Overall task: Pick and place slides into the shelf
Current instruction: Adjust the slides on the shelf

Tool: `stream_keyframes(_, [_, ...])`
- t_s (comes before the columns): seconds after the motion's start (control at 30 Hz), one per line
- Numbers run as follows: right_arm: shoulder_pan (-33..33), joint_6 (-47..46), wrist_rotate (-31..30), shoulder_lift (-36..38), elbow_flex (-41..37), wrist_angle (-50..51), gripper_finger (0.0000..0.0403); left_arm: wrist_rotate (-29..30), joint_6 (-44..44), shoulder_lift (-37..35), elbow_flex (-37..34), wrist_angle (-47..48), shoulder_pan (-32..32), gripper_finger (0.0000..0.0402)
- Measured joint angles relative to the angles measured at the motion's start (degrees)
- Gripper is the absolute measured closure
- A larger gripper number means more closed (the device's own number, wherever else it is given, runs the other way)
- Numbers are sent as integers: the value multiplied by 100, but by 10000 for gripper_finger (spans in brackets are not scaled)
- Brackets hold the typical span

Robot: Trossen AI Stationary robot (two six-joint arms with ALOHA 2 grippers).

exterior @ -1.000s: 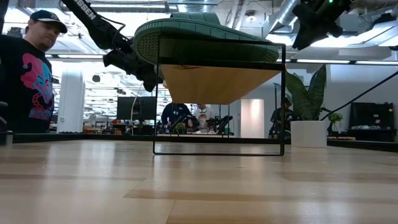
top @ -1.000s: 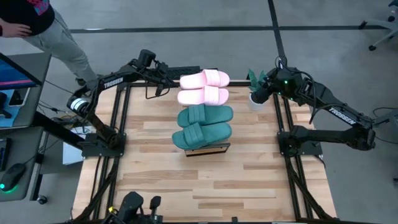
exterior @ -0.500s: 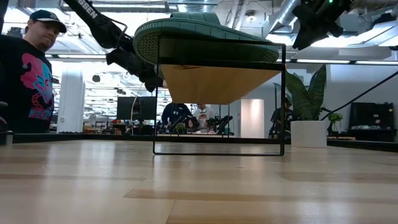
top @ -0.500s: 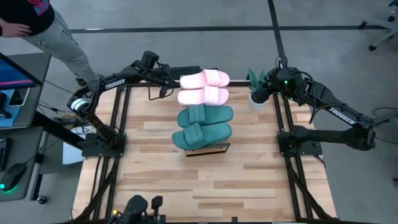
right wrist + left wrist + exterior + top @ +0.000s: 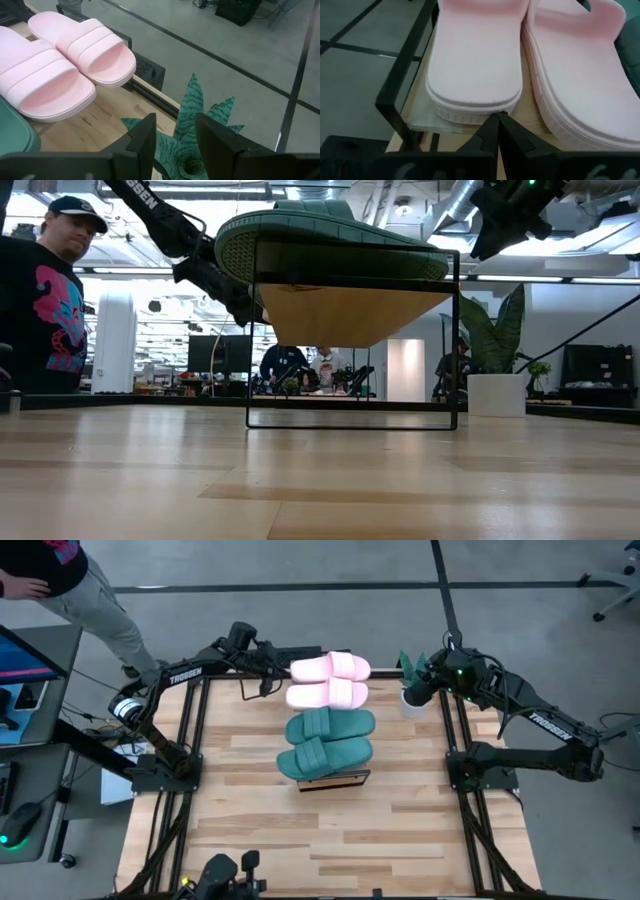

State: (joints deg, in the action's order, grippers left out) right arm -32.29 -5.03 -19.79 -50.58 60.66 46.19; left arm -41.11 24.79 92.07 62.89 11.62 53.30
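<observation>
Four slides lined up side by side along the top of the shelf [image 5: 335,780], near the tabletop's [image 5: 400,830] far middle: two pink slides [image 5: 329,679] at the far end, two teal slides [image 5: 327,743] at the near end, each lying crosswise on the plank. Far pink slide [image 5: 475,65] just inside the shelf's far end, next pink slide [image 5: 575,85] touching it along one edge. From table height, only a teal sole [image 5: 330,240] visible atop the black frame, with the plank's underside below.

Left gripper [image 5: 268,675] poised just left of the pink pair, at the heel end of the far one; fingers [image 5: 490,135] clenched together, tips right at the sole's rim, grasping nothing.

Right gripper [image 5: 410,695] hovering over the potted plant [image 5: 192,130] at the far right tabletop edge, well apart from the slides; fingers [image 5: 145,135] released, spread with nothing between them.

Person in a black printed shirt [image 5: 45,300] standing beyond the far left corner.
</observation>
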Motion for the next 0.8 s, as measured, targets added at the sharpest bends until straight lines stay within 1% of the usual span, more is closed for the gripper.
stream_keyframes(0.27, [0, 0, 0, 1, 0, -2, 274, 116, -54, -2, 0, -226, 7, 402])
stream_keyframes(0.8, [0, 0, 4, -1, 0, 0, 274, 138, -121, -4, 0, -215, 258, 401])
